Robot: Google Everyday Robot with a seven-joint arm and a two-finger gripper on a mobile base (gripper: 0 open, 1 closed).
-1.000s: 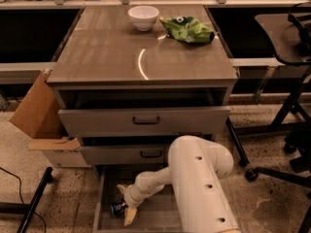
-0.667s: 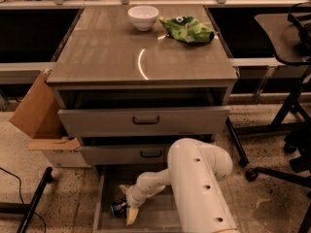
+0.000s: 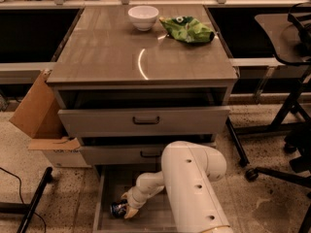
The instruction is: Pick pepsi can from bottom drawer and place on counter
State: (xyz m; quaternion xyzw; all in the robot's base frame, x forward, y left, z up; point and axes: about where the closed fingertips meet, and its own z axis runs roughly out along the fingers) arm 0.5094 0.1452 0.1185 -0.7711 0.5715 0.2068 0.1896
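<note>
Looking down past my bulky white arm (image 3: 194, 188), which fills the near foreground and hides the right half of the bottom drawer (image 3: 108, 183), I see the gripper (image 3: 127, 208) low inside that drawer near its front. It touches the pepsi can (image 3: 117, 208), which lies on its side on the drawer floor by the left wall. I cannot tell whether the gripper has clamped on the can or only rests against it. No lettering on the can is legible from here, just dark blue and a silver end.

Above, the middle drawer (image 3: 121, 154) is slightly out and the top drawer (image 3: 146, 121) is pulled further, overhanging the route up. An open cardboard box (image 3: 36, 113) leans at the cabinet's left; its print is unreadable. An office chair (image 3: 286, 38) stands to the right.

On the counter (image 3: 126, 57), at the far edge, sit a white bowl (image 3: 143, 17) and a green chip bag (image 3: 187, 29).

Against a second ago, gripper and can sit in almost the same spot.
</note>
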